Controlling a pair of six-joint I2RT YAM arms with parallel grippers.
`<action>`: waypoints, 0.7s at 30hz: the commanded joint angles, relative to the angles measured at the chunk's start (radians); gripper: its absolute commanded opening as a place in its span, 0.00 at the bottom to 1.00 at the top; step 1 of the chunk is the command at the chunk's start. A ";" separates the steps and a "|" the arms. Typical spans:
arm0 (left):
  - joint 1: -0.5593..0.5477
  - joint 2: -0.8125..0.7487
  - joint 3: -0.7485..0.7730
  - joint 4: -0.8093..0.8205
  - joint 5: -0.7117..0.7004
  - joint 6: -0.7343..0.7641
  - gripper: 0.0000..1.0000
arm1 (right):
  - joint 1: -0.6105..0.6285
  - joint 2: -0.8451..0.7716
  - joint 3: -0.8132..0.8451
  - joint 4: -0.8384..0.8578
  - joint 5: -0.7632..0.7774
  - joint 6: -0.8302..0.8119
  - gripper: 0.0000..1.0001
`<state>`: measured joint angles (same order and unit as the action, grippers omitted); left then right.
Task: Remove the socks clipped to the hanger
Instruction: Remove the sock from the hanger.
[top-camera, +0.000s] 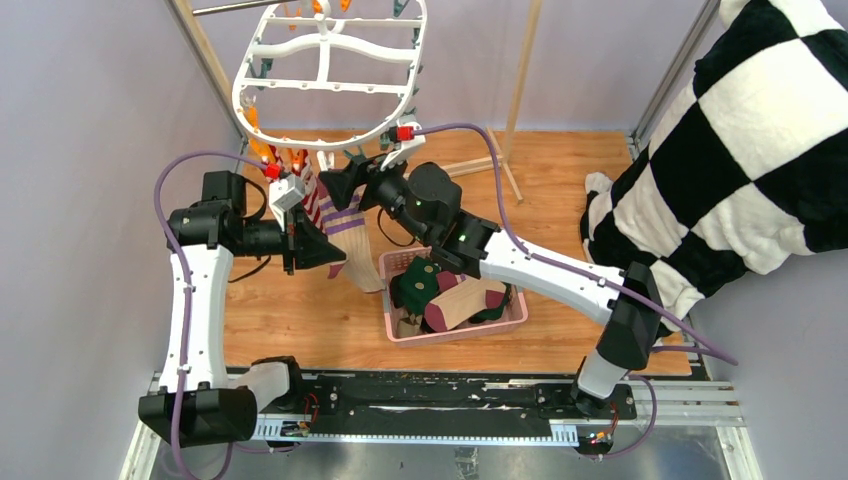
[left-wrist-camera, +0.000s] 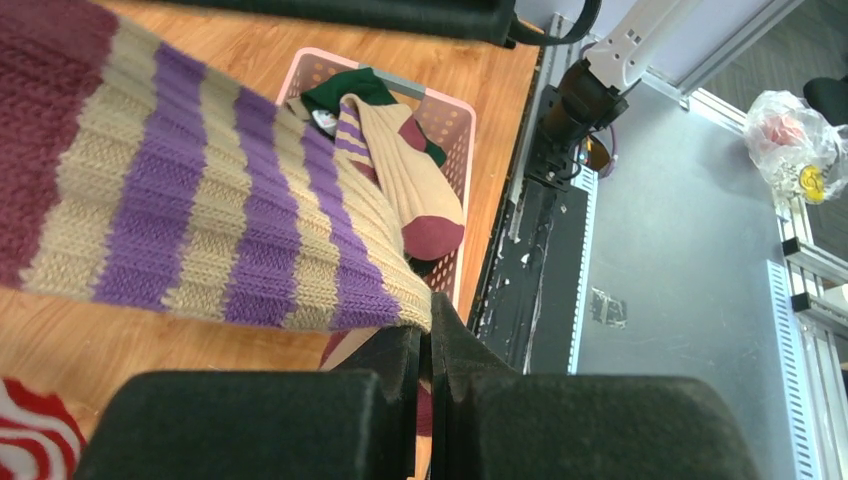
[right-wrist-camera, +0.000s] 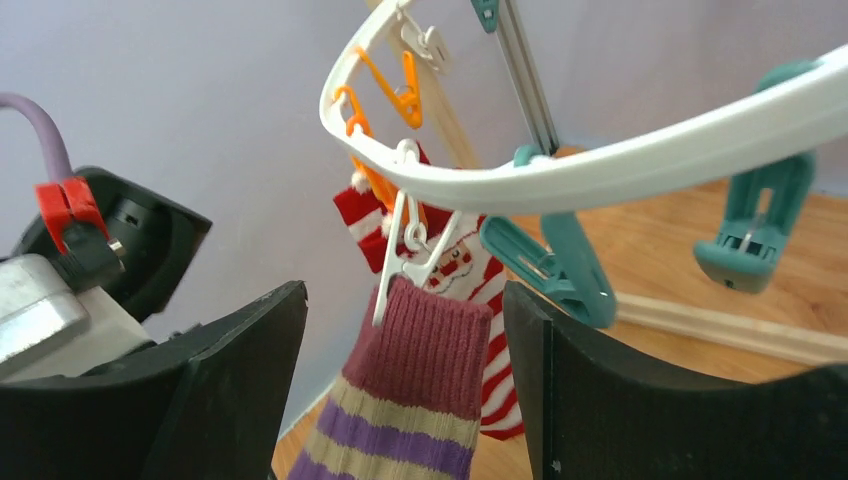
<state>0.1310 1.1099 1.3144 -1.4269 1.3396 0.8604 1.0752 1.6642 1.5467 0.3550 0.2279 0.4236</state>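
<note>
The white oval hanger (top-camera: 330, 75) hangs at the back, with orange and teal clips. A sock with a maroon cuff and tan and purple stripes (top-camera: 350, 235) hangs from a white clip (right-wrist-camera: 405, 250) on the hanger's ring (right-wrist-camera: 600, 165). Behind it hangs a red-and-white sock (right-wrist-camera: 480, 285). My right gripper (right-wrist-camera: 402, 300) is open, its jaws either side of the maroon cuff (right-wrist-camera: 435, 345) without touching it. My left gripper (left-wrist-camera: 428, 320) is shut on the lower edge of the striped sock (left-wrist-camera: 220, 220), left of it in the top view (top-camera: 305, 245).
A pink slotted basket (top-camera: 450, 335) on the wooden floor holds several socks, just below the right arm. A big black-and-white checkered cloth (top-camera: 740, 150) fills the right side. Wooden frame posts (top-camera: 520, 90) stand behind the hanger. Free teal clips (right-wrist-camera: 560, 270) dangle beside the right jaw.
</note>
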 joint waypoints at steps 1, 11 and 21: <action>-0.020 0.004 -0.001 -0.015 0.021 0.035 0.00 | 0.006 0.009 0.036 0.058 0.048 -0.024 0.76; -0.029 -0.007 0.008 -0.013 0.001 0.043 0.00 | 0.000 0.059 0.108 -0.018 0.024 0.047 0.74; -0.033 -0.002 0.018 -0.015 -0.001 0.036 0.00 | 0.001 0.089 0.116 -0.036 0.002 0.091 0.64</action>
<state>0.1081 1.1133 1.3144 -1.4273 1.3376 0.8864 1.0760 1.7203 1.6276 0.3279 0.2359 0.4889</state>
